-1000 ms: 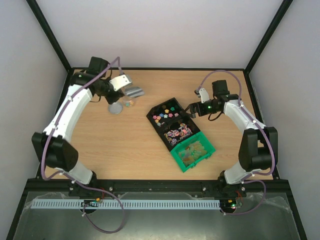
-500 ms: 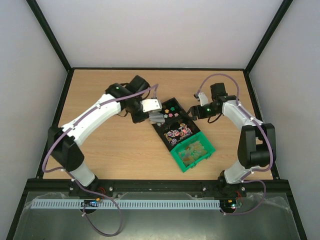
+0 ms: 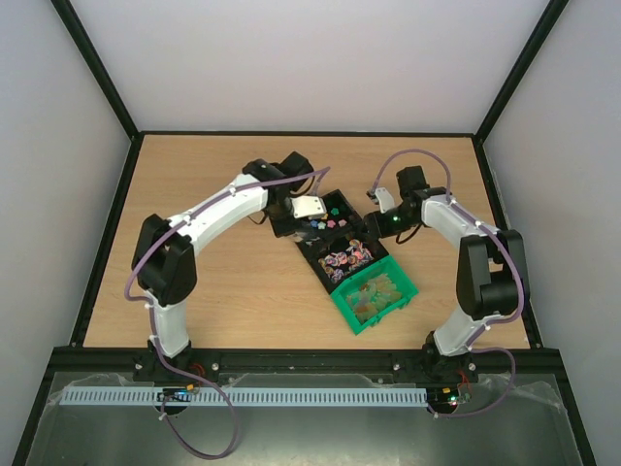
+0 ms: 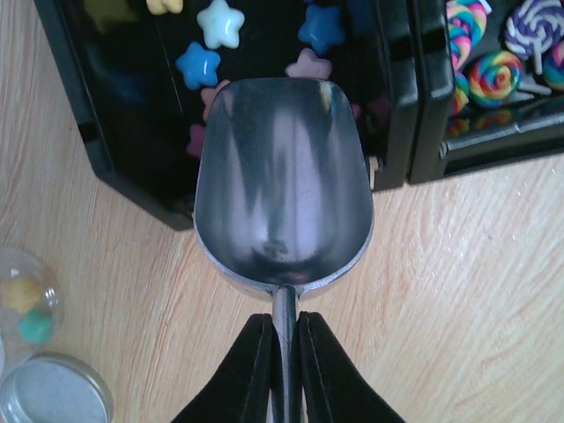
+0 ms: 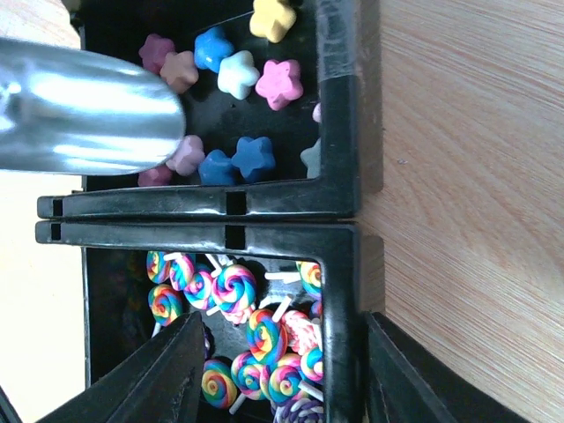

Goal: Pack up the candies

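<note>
Left fingers [image 4: 264, 348] are pressed tight on the thin handle of a shiny silver metal scoop [image 4: 282, 194]. The scoop's bowl looks empty. It sticks out ahead of them, over the near wall of a black plastic tray [image 4: 115, 167]. Inside that tray, just past the scoop's lip, lie the small star-shaped candies [image 4: 220, 22] in blue, pink, yellow and pale colours. Ahead and to the right of these fingers, a second black tray [image 4: 423, 106] touches the first. It holds swirly rainbow lollipops [image 4: 493, 75]. Behind them and to the left stands a small clear round jar [image 4: 26, 300] with a yellow piece and a green piece in it. A round silver lid [image 4: 53, 397] sits just beside the jar. To their right the light wooden counter [image 4: 458, 291] is bare.

Right fingers [image 5: 172, 374] are spread wide and pinch nothing. The lollipop tray lies under them. The star tray and the scoop's tip are ahead of them, and bare counter runs along one side.

Only the left wrist view shows the jar and lid. Only the top view shows a green plastic tray [image 3: 408, 289] of pale tan pieces, touching the lollipop tray on the side away from the stars.
</note>
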